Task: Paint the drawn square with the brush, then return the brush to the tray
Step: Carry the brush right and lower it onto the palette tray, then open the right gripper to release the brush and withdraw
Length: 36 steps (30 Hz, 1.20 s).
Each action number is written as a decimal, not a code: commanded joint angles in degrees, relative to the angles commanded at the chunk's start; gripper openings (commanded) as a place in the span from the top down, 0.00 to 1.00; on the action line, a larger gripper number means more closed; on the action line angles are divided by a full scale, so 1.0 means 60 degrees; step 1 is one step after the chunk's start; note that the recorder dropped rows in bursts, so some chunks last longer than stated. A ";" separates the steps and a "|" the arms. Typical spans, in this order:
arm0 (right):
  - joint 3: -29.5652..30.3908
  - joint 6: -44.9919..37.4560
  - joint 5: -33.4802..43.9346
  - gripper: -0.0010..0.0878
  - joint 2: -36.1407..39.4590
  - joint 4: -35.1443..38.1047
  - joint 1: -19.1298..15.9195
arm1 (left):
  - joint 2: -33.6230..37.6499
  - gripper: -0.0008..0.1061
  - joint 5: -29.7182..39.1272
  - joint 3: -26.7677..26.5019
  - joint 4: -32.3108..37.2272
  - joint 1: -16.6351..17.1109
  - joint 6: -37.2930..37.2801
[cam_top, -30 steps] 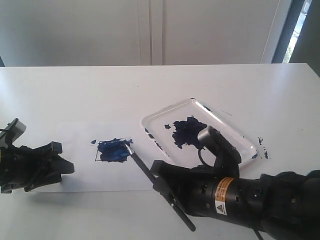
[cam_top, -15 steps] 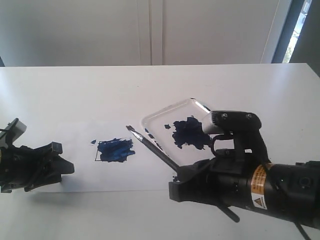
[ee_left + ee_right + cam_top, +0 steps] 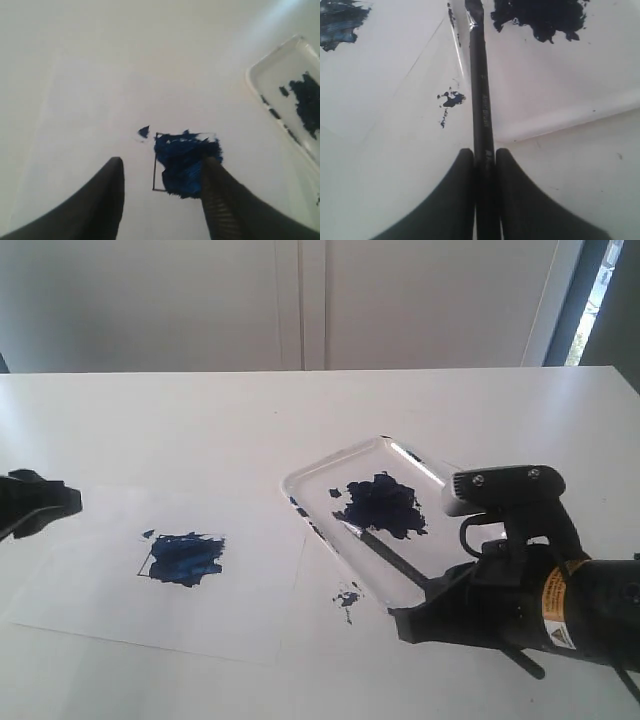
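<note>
well, brush (image 3: pixel 388 555) over tray (image 3: pixel 318 492)

The tray (image 3: pixel 330 462) is seen as glossy, smooth plastic. Beside the tray, the paper sheet (image 3: pixel 90 585) is shown matt and flat. The brush (image 3: pixel 481 100) handle is finished in smooth, faintly shiny black; its ferrule (image 3: pixel 474 19) is seen as bright metal.

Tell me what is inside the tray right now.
A dark blue paint blot and the brush tip, its handle crossing the rim into the right gripper. The tray's near corner is hidden behind that arm.
</note>
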 joint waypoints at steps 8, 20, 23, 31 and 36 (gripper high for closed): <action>-0.0113 0.5228 0.1493 0.99 -0.0487 -0.4526 0.0023 | -0.2367 0.50 -0.0078 0.0022 0.0000 0.0000 -0.0462; -0.0094 0.5164 0.0116 0.99 0.0193 -0.4430 0.0023 | -0.4764 0.50 0.0108 0.1153 0.0000 0.0000 -0.0920; -0.0094 0.5164 0.0157 0.99 0.0301 -0.4430 0.0023 | -0.5305 0.50 0.0129 0.1514 0.0000 0.0000 -0.0920; -0.0094 0.5241 0.0154 0.99 0.0301 -0.4413 0.0023 | -0.6381 0.50 0.0117 0.2358 -0.0116 0.0000 -0.0920; -0.0094 0.5237 0.0154 0.98 0.0301 -0.4407 0.0023 | -0.6789 0.50 0.0094 0.2505 -0.0290 0.0000 -0.0920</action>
